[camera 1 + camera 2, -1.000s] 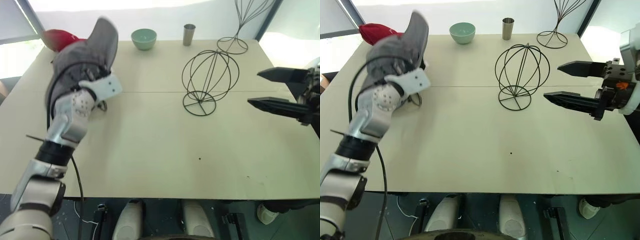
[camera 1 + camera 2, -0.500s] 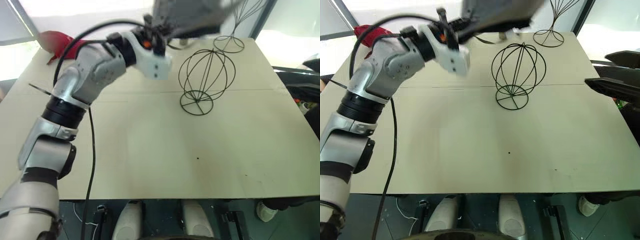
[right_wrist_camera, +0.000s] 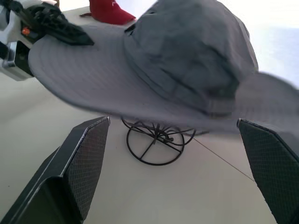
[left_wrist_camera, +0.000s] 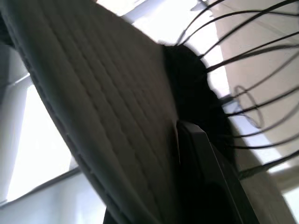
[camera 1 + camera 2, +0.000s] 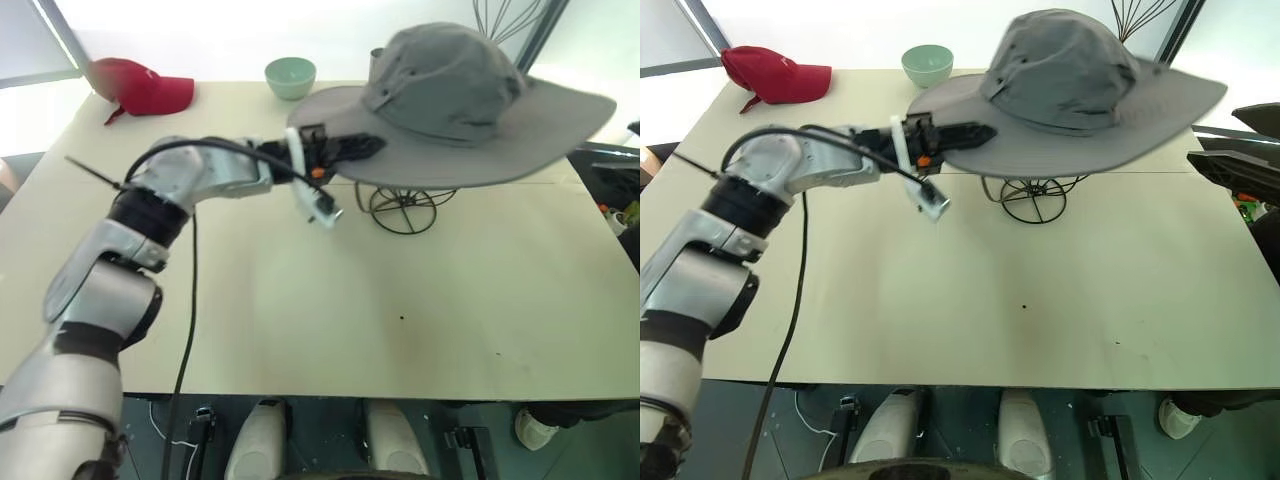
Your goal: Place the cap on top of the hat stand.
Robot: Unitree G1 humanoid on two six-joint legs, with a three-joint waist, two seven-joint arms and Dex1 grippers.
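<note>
Head views: left tool [image 5: 965, 133] clamped on the near-left edge of the cap's [image 5: 1065, 80] brim, reaching level across the counter [image 5: 970, 300]. Beyond the tool's tips the cap spreads crown-up over the hat stand [image 5: 1033, 198], whose round wire base and lowest hoops show just below the brim; the globe itself is hidden under the fabric, so whether the crown already rests on the wire cannot be told. Right tool [image 5: 1238, 145] at the far side of the cap, apart from it. Behind the left arm lie a red cap [image 5: 775, 72] and a green bowl [image 5: 927, 65].

Left wrist view: one dark finger [image 4: 210, 158] pressed against the quilted underside of the brim [image 4: 107, 121], with stand wires [image 4: 247, 56] fanning just past it.

Right wrist view: both of this tool's fingers [image 3: 79, 163] stand wide with nothing between them; cap and stand base sit ahead, between the two.

Progress: cap carried over the stand and apparently aligned; lowering or settling, then release, judged to remain.
</note>
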